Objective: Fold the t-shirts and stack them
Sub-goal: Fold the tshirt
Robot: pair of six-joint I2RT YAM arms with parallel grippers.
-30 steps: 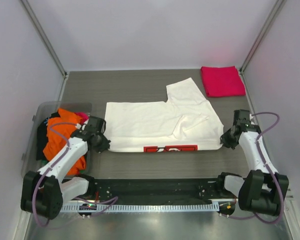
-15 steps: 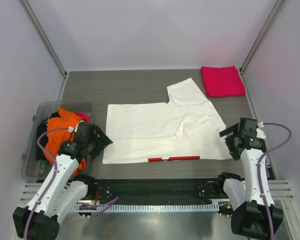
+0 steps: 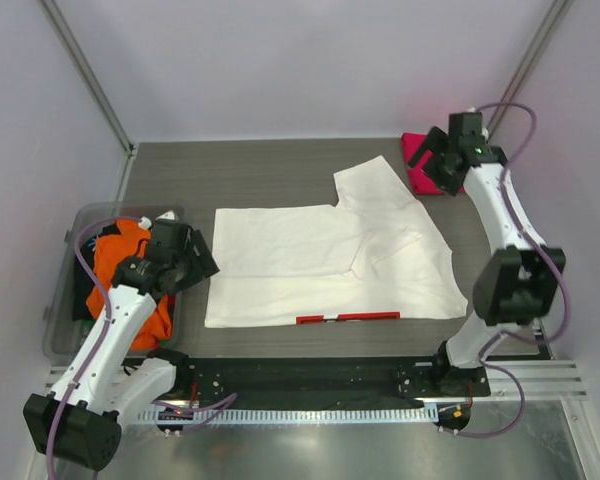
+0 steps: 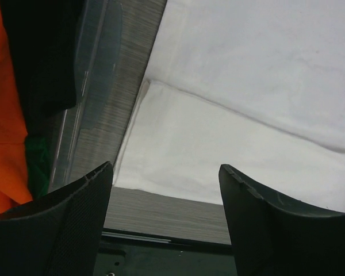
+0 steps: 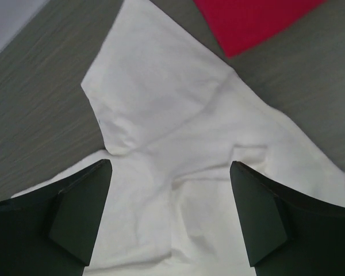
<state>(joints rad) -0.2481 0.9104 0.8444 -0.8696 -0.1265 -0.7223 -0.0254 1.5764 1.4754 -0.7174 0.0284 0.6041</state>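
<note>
Right gripper (image 3: 432, 168): hanging wide open above white t-shirt (image 3: 310, 265) sleeve (image 3: 375, 185)
Left gripper (image 4: 165, 167): gaping wide beside shirt's left edge
Fold: calling for a pinch at sleeve's tip

My left gripper (image 4: 165, 171) hangs, jaws wide, over a folded corner of the white t-shirt (image 4: 230, 144). At left, the clear bin (image 4: 96, 69) holds an orange tee (image 4: 3, 115) and a dark tee (image 4: 40, 52).

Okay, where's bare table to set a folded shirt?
Bare grey table lies behind the spread white t-shirt, left of its sleeve, and along its near hem. Crowded: the clear plastic bin of tees at left, the far-right corner with the folded pink-red t-shirt.
</note>
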